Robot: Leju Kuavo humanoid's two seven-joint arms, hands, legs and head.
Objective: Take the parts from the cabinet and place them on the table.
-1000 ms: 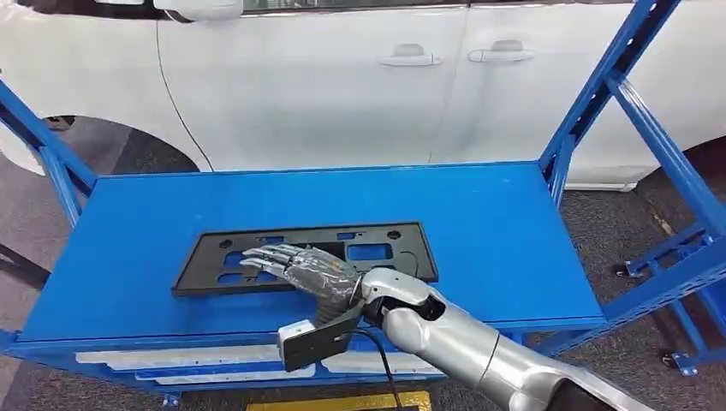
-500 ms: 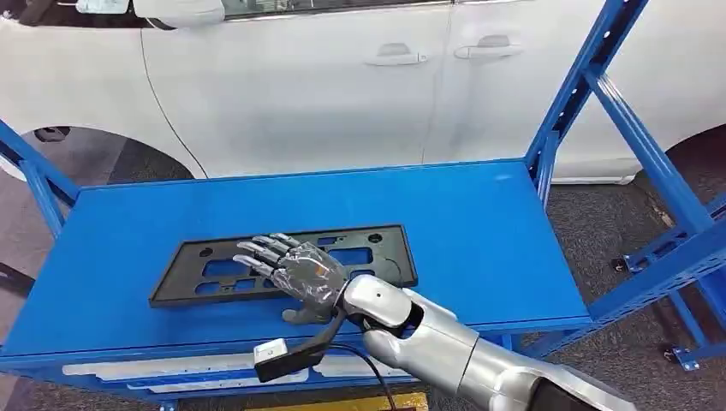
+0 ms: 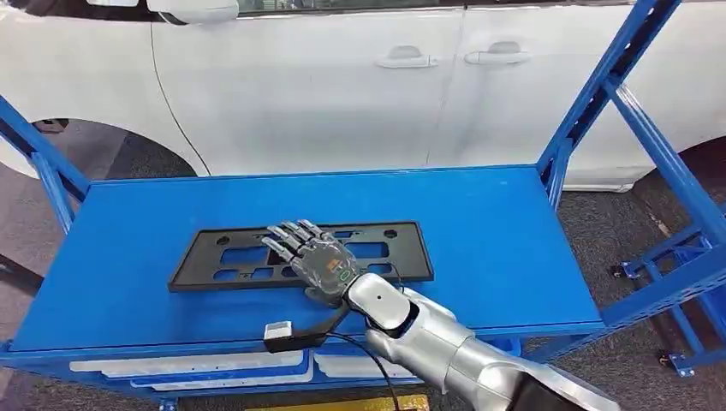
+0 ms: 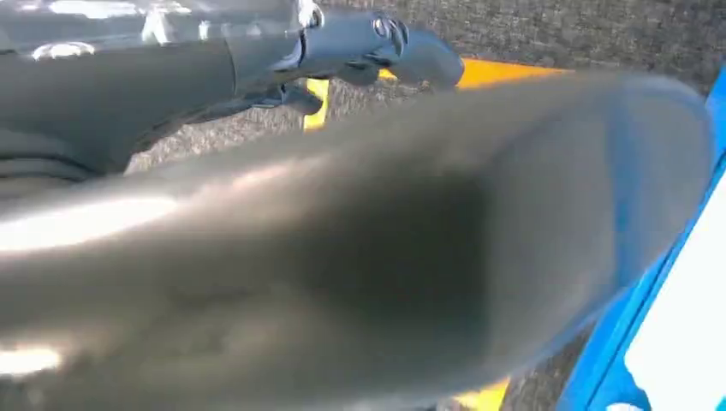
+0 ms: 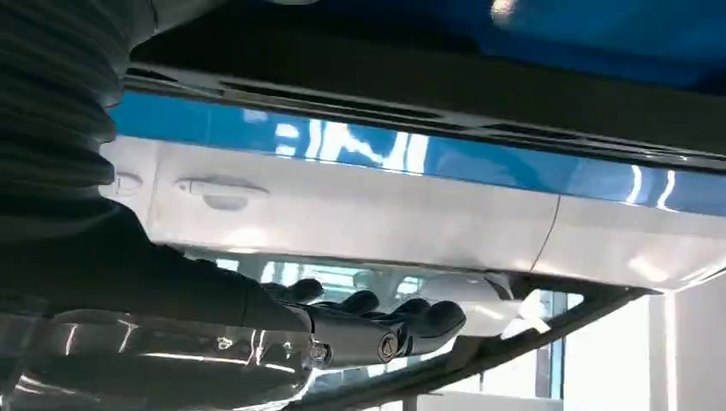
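Observation:
A flat black plate-shaped part [image 3: 409,257] with several cut-outs lies on the blue cabinet shelf [image 3: 488,231] in the head view. My right hand [image 3: 315,261] reaches in from the near edge and sits over the middle of the part, fingers stretched out toward the far side, thumb near its front edge, holding nothing. In the right wrist view the straight fingers [image 5: 377,324] stand apart from the dark strip of the part [image 5: 411,86]. Dark fingers of my left hand [image 4: 377,43] show in the left wrist view; their pose is unclear.
A white car [image 3: 342,86] stands close behind the shelf. Blue slanted uprights [image 3: 599,94] frame the right end, another the left [image 3: 43,163]. White tray-like pieces show below the shelf's front edge. The shelf is bare left and right of the part.
The camera has shifted slightly. My right hand has turned from pointing left to pointing more toward the far side and has moved further across the part.

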